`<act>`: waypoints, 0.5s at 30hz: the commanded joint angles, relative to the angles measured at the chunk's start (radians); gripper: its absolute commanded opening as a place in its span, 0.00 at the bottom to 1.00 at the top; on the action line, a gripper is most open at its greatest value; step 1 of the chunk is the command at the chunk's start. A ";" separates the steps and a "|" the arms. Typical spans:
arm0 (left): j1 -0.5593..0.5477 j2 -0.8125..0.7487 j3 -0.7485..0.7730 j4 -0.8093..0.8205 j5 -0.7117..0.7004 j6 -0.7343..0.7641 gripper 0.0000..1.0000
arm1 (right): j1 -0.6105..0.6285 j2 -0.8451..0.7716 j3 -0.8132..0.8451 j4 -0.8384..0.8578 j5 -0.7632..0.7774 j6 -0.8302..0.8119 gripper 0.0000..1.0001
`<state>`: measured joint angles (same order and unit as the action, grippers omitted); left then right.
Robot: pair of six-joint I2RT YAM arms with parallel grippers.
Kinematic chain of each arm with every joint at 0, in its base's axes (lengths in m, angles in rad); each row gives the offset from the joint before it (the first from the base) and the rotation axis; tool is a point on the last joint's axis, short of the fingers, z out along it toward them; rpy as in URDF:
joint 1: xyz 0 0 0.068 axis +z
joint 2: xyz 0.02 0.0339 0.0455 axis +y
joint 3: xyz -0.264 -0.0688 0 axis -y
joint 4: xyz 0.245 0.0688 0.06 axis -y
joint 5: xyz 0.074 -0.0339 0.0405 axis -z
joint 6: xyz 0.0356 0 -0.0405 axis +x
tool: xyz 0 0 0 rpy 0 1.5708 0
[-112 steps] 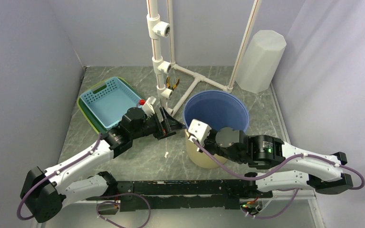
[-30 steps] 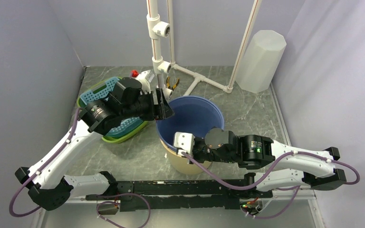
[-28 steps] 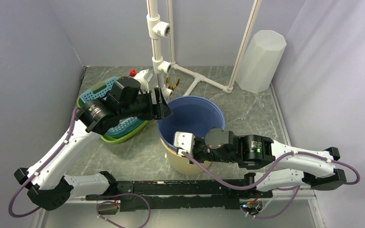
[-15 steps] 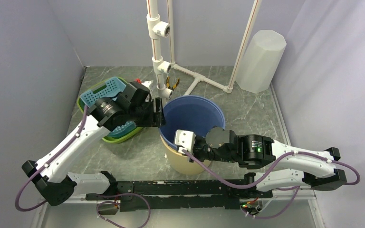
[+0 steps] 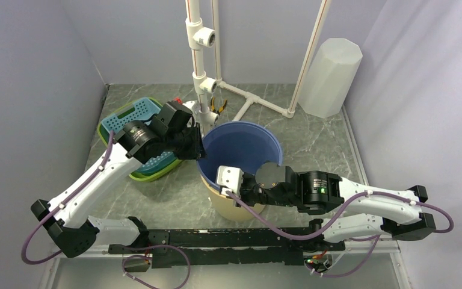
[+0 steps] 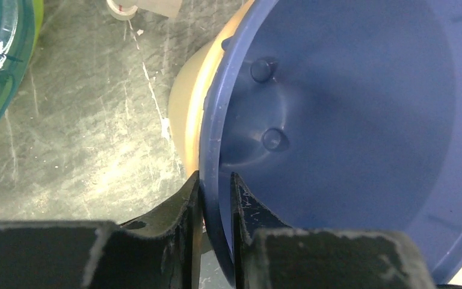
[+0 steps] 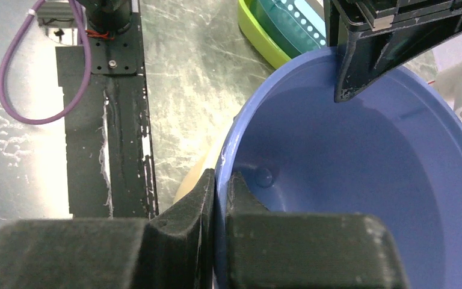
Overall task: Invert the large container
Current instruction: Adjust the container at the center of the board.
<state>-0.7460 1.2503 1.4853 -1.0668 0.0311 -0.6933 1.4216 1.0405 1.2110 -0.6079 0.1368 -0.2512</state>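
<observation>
Here, left claw (image 6: 215, 183) and right claw (image 7: 221, 182) clamp the rim of the mouth-up large container (image 5: 248, 142), blue inside, beige outside.

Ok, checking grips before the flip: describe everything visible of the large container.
The large container is a round plastic bucket, blue on rim and inside, cream outside, standing mouth up on the table, nothing visible inside. The left gripper pinches its rim on the left side, the right gripper on the near side.

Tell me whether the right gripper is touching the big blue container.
Touching. The right wrist view shows the right gripper closed on the rim of the blue container, one finger pressed against each side, no gap.
</observation>
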 commanded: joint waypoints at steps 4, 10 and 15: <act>0.007 -0.009 0.033 -0.020 -0.029 0.032 0.03 | 0.001 -0.023 0.104 0.075 0.150 0.040 0.37; 0.007 -0.040 0.030 -0.032 -0.094 0.026 0.03 | -0.002 0.017 0.227 0.042 0.411 0.180 0.70; 0.007 -0.044 0.039 -0.025 -0.101 0.019 0.03 | -0.023 0.063 0.378 -0.190 0.571 0.349 0.76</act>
<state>-0.7410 1.2442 1.4879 -1.1019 -0.0475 -0.6720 1.4197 1.0882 1.4837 -0.6552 0.4950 -0.0715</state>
